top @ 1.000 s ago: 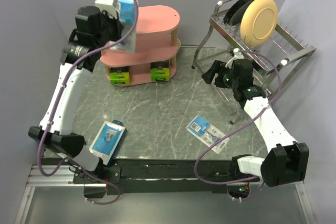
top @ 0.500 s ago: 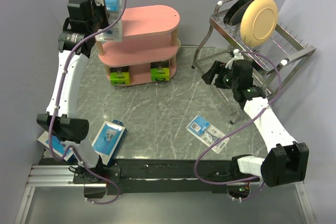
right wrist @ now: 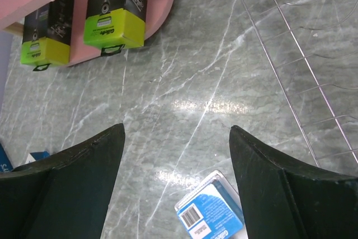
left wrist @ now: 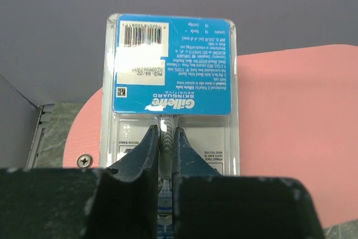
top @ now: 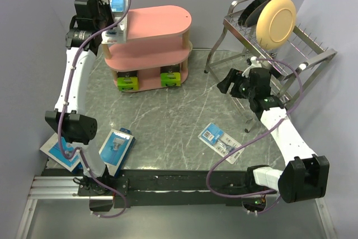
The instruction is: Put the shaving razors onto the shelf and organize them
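The left claw (left wrist: 165, 136) is clenched on a blister pack (left wrist: 170, 65), pinching the clear lower half on its centreline, with the label end pointing away. In the overhead view the pack hangs high at the 9 o'clock end of the shelf (top: 159, 23), just off the rim of the top board and not yet resting on it.

The pack looks light and flat, with a fairly stiff but slick plastic shell. I judge that a two-finger pinch could let it swivel or slide. A central grip like this one, on the bulged razor pocket, seems the right place. Setting it down should do it no harm. Being so light, though, it could skate on the smooth board if let go while tilted.

Two black boxes (top: 127, 80) (top: 170, 76) stand on the bottom tier, at the shelf's 6 o'clock side. On the desk (top: 184, 110) lie the other blister pack (top: 220, 140) at 5 o'clock and one carded pack (top: 116, 147) at 7 o'clock. Another carded pack (top: 55, 152) sits at the 8 o'clock edge, partly hidden by the left arm.

The right claw (right wrist: 176, 138) is released, fingers wide apart, hovering over the desk at 3 o'clock. The rack (top: 313, 54) with plates (top: 277, 22) stands at 2 o'clock, just beside that arm and well apart from the shelf. For the held pack, the nearest obstacle is probably the board's own rim.
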